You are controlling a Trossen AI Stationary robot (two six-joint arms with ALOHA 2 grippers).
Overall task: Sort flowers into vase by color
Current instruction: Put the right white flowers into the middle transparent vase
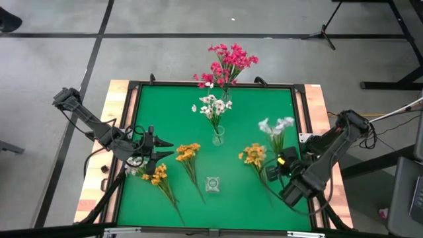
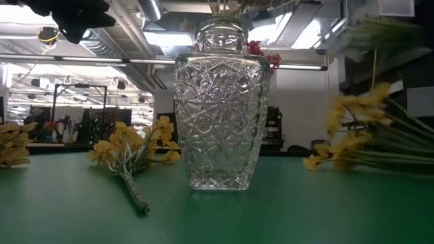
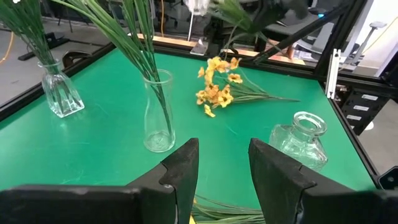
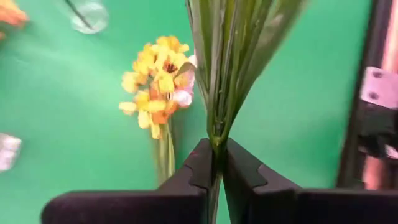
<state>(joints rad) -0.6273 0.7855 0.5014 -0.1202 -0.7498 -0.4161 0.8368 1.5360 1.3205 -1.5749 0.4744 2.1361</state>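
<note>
Right gripper (image 4: 216, 163) clenches a white sprig (image 1: 275, 127) over green table (image 1: 251, 112); left gripper (image 3: 224, 163) released.

two vases with sprigs (image 1: 213, 106) stand at the table's (image 1: 264, 106) far middle. an empty vase (image 1: 213, 184) stands near its front edge.

The left gripper (image 3: 224, 171) hangs with its fingers (image 3: 183, 168) parted above the green mat (image 3: 93, 149). Just beyond them stands a tall clear vase (image 3: 158, 112) holding green stems (image 3: 134, 37). Beside that vase, near the mat's edge, sits a smaller stemmed vase (image 3: 59, 90). Past the tall vase lies a yellow-orange sprig (image 3: 217, 90), and a squat empty glass vase (image 3: 300, 140) stands apart.
</note>
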